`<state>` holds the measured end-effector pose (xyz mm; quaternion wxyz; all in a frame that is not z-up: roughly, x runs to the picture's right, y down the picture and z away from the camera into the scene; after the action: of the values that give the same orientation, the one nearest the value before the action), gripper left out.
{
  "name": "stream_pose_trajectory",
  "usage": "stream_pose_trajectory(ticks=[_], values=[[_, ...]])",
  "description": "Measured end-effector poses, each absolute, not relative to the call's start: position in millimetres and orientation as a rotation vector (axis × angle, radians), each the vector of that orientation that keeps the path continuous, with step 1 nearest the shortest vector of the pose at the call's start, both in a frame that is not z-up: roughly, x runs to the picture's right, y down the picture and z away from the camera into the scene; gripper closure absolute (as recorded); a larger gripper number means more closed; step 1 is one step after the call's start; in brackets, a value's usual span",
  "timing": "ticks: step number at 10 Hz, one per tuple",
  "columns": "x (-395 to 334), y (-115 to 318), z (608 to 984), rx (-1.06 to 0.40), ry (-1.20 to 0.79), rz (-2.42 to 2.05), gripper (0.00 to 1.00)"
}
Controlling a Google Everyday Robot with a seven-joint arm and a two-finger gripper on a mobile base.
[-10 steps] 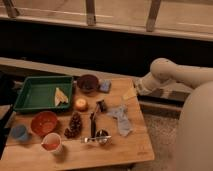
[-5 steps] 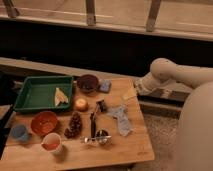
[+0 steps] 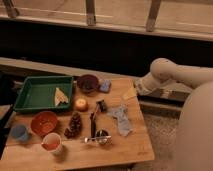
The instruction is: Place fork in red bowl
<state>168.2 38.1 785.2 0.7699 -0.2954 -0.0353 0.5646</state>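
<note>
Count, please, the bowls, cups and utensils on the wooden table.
Bowls: 2, round orange-red bowl, maroon bowl.
Cups: 3, blue cup, white cup, small metal cup.
Utensils: 2, silver metal fork, dark-handled utensil.
Total: 7.
Gripper: at table right edge.

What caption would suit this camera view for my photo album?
Robot's gripper hovers at the wooden table's right edge; the fork lies near the front, the red bowl at the left.

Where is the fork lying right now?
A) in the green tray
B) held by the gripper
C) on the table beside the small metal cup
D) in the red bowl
C: the fork lies on the table beside the metal cup, while the gripper hangs at the table's right edge.
</note>
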Motion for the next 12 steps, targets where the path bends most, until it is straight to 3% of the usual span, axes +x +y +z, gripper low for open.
stream_pose_trajectory(ticks=[12], values=[[145.4, 28.3, 784.4, -0.651, -0.068, 1.109, 0.22]])
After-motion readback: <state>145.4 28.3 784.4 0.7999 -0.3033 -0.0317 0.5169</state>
